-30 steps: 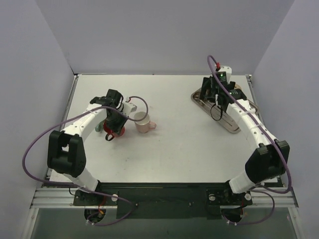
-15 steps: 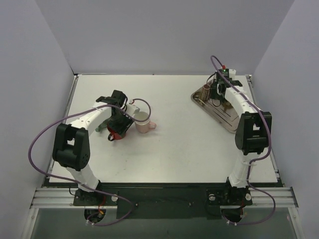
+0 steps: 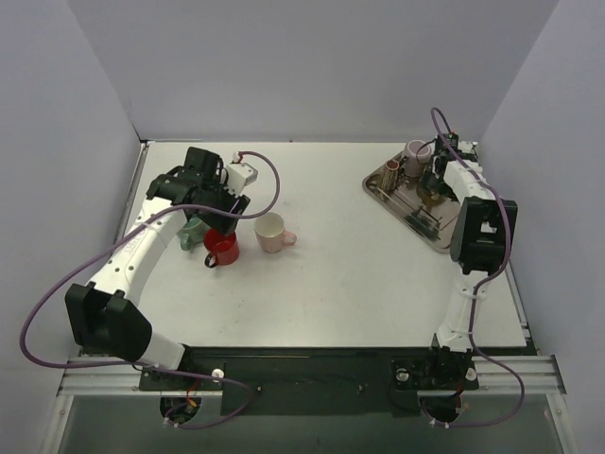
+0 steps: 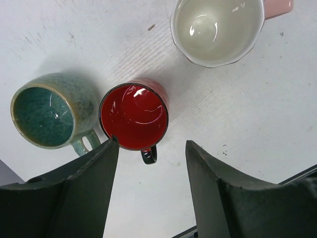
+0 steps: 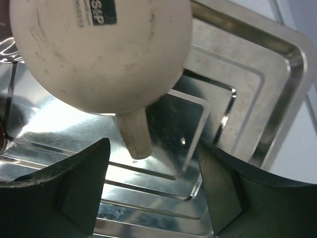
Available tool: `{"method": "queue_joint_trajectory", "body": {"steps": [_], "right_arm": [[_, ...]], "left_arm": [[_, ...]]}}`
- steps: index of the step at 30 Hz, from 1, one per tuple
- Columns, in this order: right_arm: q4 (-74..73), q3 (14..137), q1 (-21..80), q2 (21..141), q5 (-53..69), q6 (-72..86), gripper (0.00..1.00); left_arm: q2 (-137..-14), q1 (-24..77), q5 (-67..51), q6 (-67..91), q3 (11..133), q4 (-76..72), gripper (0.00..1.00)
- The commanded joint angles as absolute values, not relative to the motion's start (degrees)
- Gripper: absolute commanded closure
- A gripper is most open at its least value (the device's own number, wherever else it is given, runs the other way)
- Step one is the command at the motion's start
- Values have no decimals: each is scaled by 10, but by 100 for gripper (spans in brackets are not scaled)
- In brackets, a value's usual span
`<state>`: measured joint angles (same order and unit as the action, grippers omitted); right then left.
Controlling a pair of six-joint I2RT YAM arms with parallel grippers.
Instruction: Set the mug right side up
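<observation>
Inverted mug [image 5: 101, 49] sits base-up on the tray [image 5: 257, 74], just ahead of the right gripper [image 5: 153, 146]: jaws spread, empty, the mug's handle pointing between them. Left gripper [image 4: 151, 144], jaws likewise spread, hangs well apart over a red mug [image 4: 133, 114].

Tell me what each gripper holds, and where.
Nothing. Left gripper hangs open over the red mug; right gripper, open, straddles the handle of the beige mug without touching it.
</observation>
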<state>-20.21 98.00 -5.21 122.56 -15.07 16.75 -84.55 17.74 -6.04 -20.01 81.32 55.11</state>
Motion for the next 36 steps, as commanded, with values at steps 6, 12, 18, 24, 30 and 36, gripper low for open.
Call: {"method": "queue_joint_trajectory", "body": {"steps": [6,12,18,24,30,36], "right_arm": [[-240,1062,-61,1279,-114,190,59],[-233,1025,-68,1237,-120,167,100],[-135,852,-64,1025,-91,167,100],[-58,716,-41,779,-47,202,100],[-34,697,79,661,46,230,100],[-9,715,182,643,11,282,100]], "left_arm": [[-814,175,-78,-186,839,558,33],[-816,176,-102,-183,853,573,33],[-786,176,-157,-183,864,571,29],[-777,176,-270,-141,889,553,28],[-771,175,-456,-89,937,544,21],[-768,176,-506,75,897,389,17]]}}
